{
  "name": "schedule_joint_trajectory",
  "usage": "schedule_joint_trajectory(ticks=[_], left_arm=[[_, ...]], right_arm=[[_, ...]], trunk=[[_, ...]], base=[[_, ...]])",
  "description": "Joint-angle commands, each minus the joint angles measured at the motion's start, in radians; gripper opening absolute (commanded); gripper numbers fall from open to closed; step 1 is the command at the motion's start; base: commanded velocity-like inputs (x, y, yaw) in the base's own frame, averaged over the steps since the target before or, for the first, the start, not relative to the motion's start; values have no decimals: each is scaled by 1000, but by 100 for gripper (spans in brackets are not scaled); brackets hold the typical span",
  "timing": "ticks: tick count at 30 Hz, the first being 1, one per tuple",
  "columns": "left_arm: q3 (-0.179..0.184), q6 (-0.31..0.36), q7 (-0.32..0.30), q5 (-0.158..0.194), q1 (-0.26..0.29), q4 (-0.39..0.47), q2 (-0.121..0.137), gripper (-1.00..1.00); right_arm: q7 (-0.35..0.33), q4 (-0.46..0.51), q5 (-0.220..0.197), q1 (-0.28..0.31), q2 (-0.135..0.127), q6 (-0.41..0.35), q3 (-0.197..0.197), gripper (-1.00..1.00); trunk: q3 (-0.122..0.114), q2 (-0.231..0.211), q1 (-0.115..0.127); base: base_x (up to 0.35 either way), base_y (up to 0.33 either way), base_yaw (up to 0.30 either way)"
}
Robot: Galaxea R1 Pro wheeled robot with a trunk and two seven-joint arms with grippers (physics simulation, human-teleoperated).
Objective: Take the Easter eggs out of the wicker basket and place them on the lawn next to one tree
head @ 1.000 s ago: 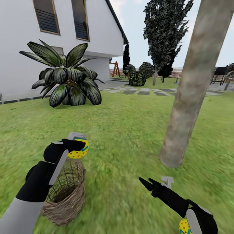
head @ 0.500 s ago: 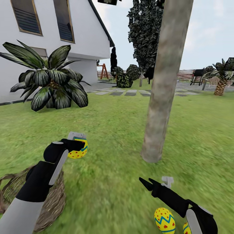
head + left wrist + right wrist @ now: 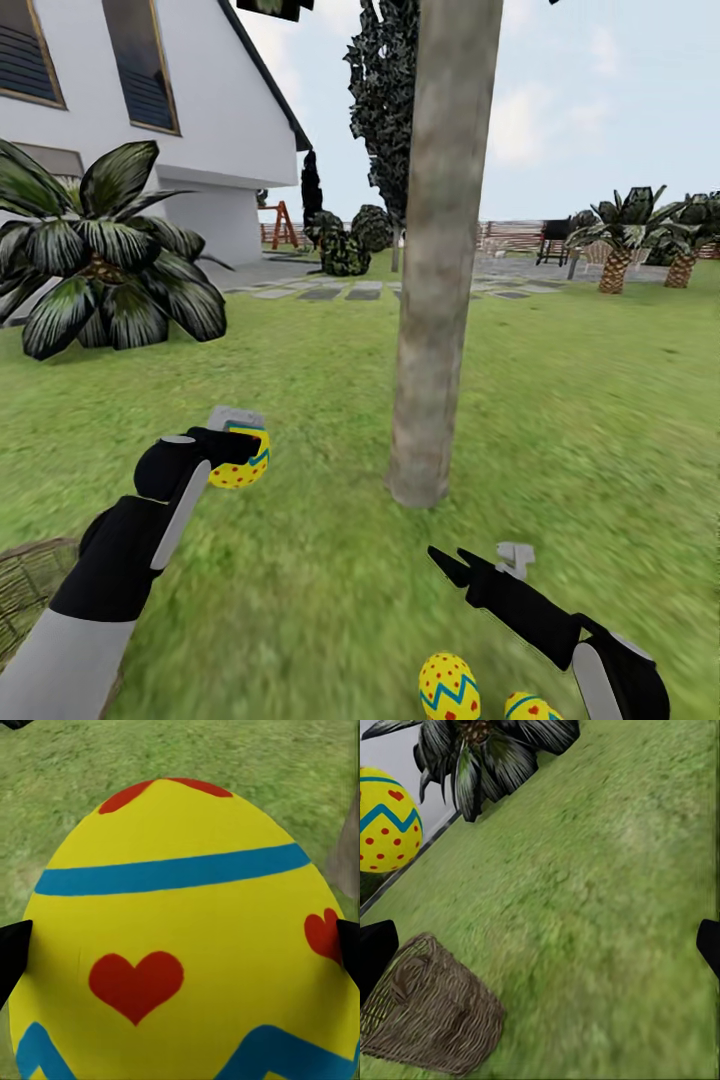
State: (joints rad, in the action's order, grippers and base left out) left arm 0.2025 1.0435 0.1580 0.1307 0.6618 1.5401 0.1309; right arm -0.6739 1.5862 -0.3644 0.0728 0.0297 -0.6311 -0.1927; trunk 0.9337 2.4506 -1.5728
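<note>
Yellow egg (image 3: 242,462) clamped in left hand (image 3: 236,447) above lawn (image 3: 330,560), right hand (image 3: 478,561) apart and empty, two eggs (image 3: 448,687) nearer, tree (image 3: 436,250) just beyond.

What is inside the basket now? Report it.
Nothing shows inside the basket: the right wrist view looks through its open mouth at bare weave. Its near wall hides part of the inside. One egg sits in the left gripper; two eggs lie on the lawn.

yellow eggs (image 3: 449,686) with red dots, blue zigzags, tan basket (image 3: 431,1016)
</note>
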Motion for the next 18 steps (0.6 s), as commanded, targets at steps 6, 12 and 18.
schedule_joint_trajectory(ticks=[6,12,18], left_arm=[[5,4,8,10,1,-6,1,-100],[10,4,9,9,1,-6,1,-100],[10,4,8,6,1,-14,-4,-100]], right_arm=[[-3,0,-5,1,1,-6,-2,100],[-3,0,-5,1,1,-6,-2,100],[-3,0,-5,1,1,-7,-3,100]], trunk=[[1,0,0],[0,0,0],[-4,0,0]], base=[[224,-75,-20],[-26,-197,-20],[-160,-212,-199]])
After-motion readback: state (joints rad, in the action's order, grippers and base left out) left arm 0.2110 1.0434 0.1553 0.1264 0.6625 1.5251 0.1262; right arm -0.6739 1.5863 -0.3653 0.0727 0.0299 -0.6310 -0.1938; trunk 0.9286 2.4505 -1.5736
